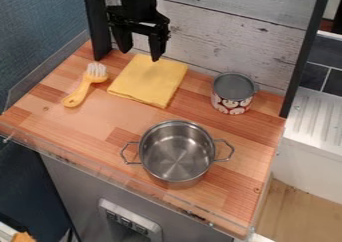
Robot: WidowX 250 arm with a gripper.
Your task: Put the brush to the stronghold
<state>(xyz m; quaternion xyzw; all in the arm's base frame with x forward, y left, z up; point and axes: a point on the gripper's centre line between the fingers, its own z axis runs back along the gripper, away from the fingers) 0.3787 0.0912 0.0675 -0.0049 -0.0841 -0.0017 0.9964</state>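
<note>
"How's the gripper [140, 55]?"
"Fingers apart, near the yellow cloth's [148, 81] back edge."
"And the brush [81, 90]?"
"On the counter [120, 120], down and left of them in view, bristle end nearer, handle slanting away toward front left. The grip should close across that slant."
"The stronghold?"
"Unclear. I'd guess the pot [177, 158], front of the cloth."

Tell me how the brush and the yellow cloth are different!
The brush is long and skinny, but the cloth is wide and nearly square. The brush has a round head with white bristles, while the cloth is flat with no bristles at all. The brush is two colors, yellow and white, but the cloth is yellow all over. Both have yellow on them, and both lie on the wooden counter.
</note>
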